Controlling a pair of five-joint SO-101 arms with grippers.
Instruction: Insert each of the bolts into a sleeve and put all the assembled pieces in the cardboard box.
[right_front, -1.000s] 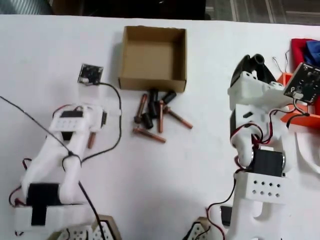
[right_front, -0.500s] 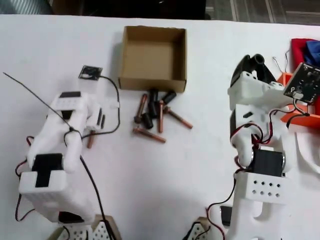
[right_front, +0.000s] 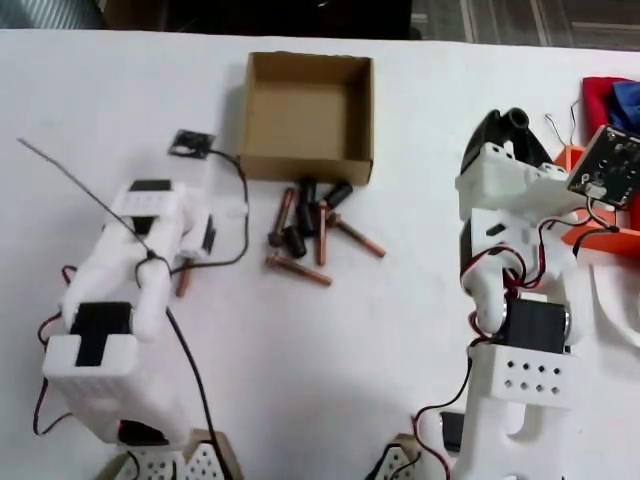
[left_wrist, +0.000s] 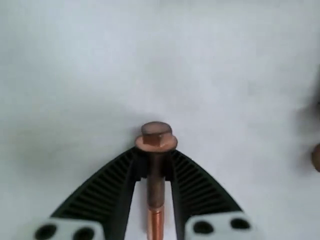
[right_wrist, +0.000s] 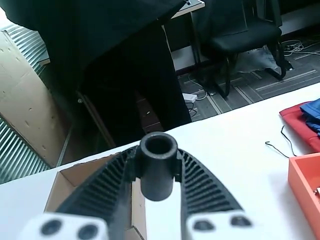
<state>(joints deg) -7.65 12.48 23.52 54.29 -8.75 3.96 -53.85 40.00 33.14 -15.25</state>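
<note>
My left gripper (left_wrist: 155, 156) is shut on a copper bolt (left_wrist: 156, 141), its hex head poking out past the fingertips just above the white table. In the high view this bolt (right_front: 184, 279) shows under the left arm's gripper (right_front: 190, 262), left of the pile. My right gripper (right_wrist: 158, 172) is shut on a black sleeve (right_wrist: 158, 167) with its open end up, held high at the right (right_front: 512, 123). Several loose copper bolts (right_front: 298, 269) and black sleeves (right_front: 339, 194) lie in a pile in front of the open cardboard box (right_front: 262, 110), which has nothing inside.
An orange tray (right_front: 590, 232) and red and blue cloth (right_front: 605, 100) sit at the far right edge beside the right arm. Black cables trail from the left arm over the table. The box's corner (right_wrist: 60, 187) shows below the right gripper.
The left arm has changed pose, its rear joint rising and its wrist camera shifting slightly toward the box, with its fingers closing on the bolt. The right arm has not moved.
</note>
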